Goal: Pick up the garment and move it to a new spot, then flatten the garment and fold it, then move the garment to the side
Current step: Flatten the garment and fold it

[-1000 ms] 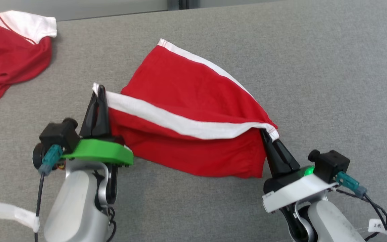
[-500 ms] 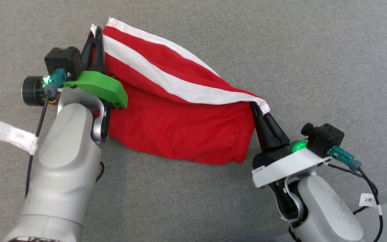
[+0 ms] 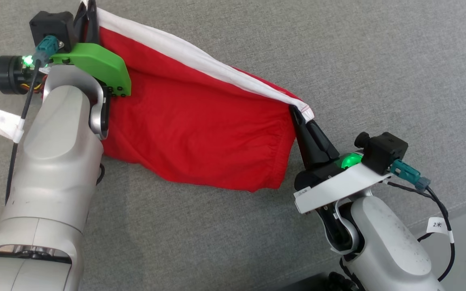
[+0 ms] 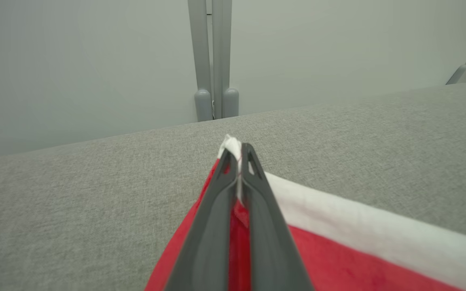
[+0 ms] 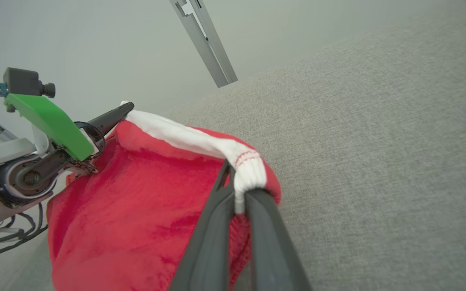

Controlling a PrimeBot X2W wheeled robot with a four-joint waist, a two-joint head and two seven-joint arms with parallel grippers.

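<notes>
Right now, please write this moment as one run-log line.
left fingers: shut on garment white hem | right fingers: shut on hem | garment: hanging spread between them

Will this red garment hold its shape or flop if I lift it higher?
Likely floppy: the red garment hangs in folds between the left claw and right claw. Probably light, since pinched corners carry it. Its white trim might slip free: both grip only its edge.

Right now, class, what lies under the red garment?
The grey fabric surface shows around the red garment, held by the left gripper and right gripper. The patch directly beneath is covered, so unseen.
</notes>
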